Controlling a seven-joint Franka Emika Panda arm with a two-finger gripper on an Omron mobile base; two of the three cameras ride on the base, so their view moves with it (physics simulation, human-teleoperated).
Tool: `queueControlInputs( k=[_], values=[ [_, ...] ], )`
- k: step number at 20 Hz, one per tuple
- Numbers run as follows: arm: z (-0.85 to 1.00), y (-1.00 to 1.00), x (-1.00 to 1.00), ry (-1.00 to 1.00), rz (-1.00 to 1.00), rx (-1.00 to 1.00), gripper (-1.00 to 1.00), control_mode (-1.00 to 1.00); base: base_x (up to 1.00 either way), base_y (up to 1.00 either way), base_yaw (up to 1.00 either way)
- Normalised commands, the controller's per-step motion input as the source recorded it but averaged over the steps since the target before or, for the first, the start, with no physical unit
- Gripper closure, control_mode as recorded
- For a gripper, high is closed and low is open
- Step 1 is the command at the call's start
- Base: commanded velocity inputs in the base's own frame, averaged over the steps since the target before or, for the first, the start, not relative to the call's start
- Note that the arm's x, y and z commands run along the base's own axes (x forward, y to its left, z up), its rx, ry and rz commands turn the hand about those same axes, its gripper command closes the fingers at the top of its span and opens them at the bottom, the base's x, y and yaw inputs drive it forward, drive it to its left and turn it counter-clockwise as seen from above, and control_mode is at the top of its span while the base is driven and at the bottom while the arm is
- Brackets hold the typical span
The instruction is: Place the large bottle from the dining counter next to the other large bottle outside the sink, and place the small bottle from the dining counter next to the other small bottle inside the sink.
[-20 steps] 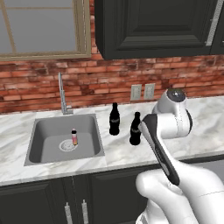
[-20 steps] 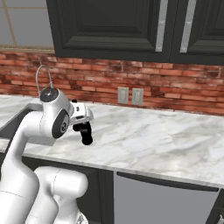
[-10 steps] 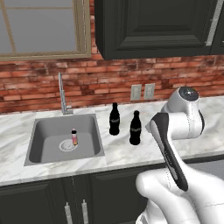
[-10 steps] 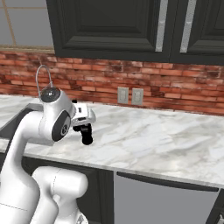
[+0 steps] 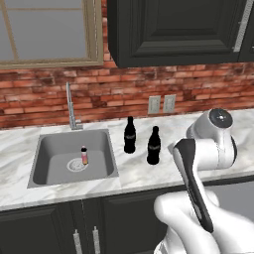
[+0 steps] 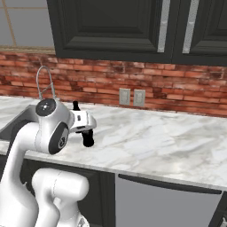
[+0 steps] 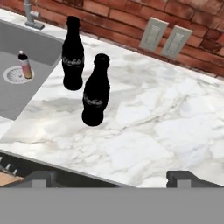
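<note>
Marble worktop point(image 7: 175, 131) stretches below me, white with grey veins, above dark cabinets and backed by a red brick wall. My pincer point(image 7: 111, 178) hangs released over the front edge, jaws spread wide and empty; the two dark fingertips point(image 7: 181, 178) sit at six o'clock in my hand view, with nothing between them.

Two tall black bottles stand upright on the marble, just beside each other and not touching. The large bottle point(image 7: 95, 91) is nearer me, at about twelve o'clock from my fingertips. The other large bottle point(image 7: 72, 54) stands behind it, at eleven o'clock, closer to the sink point(image 5: 54, 149).

The sink is a grey steel basin set into the marble at nine o'clock from the bottles, with a tall chrome tap point(image 5: 72, 106) at its back rim. Inside it one small bottle point(image 5: 84, 155) with a pale cap stands upright, just beside the round drain point(image 5: 75, 165).
</note>
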Motion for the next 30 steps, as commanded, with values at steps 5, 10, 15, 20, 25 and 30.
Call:
queueControlInputs(
  k=[5, 10, 15, 20, 25, 30],
  values=[
    [0.00, -0.15, 0.00, -0.01, -0.07, 0.05, -1.00, -1.00, 0.00, 0.00, 0.00],
    [0.00, -0.26, 0.00, 0.00, -0.05, 0.13, -1.00, -1.00, 0.00, 0.00, 0.00],
    [0.00, -0.29, 0.04, 0.00, -0.03, 0.09, -1.00, -1.00, 0.00, 0.00, 0.00],
    [0.00, -0.10, 0.19, 0.00, -0.22, -0.01, -1.00, -1.00, 0.00, 0.00, 0.00],
    [0.00, -0.03, 0.21, 0.00, -0.25, -0.16, -1.00, -1.00, 0.00, 0.00, 0.00],
    [-0.05, -0.05, 0.17, 0.00, -0.11, -0.10, -1.00, -1.00, 0.00, 0.00, 0.00]
  ],
)
